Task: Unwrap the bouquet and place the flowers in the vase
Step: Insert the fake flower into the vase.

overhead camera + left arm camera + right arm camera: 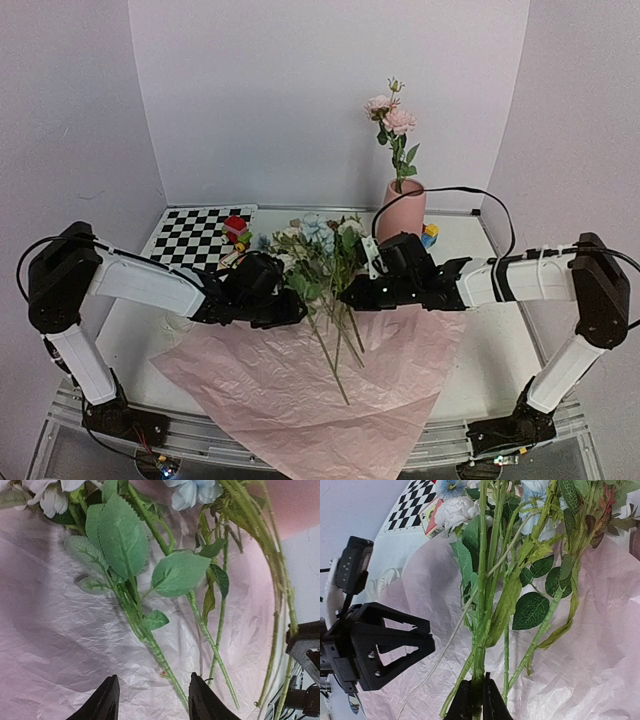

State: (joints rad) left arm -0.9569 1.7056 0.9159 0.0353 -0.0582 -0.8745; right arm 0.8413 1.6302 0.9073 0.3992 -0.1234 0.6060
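The crinkled pink paper lay spread at six o'clock. Beyond it, the right gripper was clenched on the stems of the flowers. The left gripper, at nine o'clock of them, stood released, one stem just ahead of its jaws. At one o'clock, the vase held pink roses.

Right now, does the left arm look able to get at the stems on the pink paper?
Probably yes. The left gripper is open, and a green stem lies over the pink paper just ahead of it, nothing between. The right gripper holds the flowers aside.
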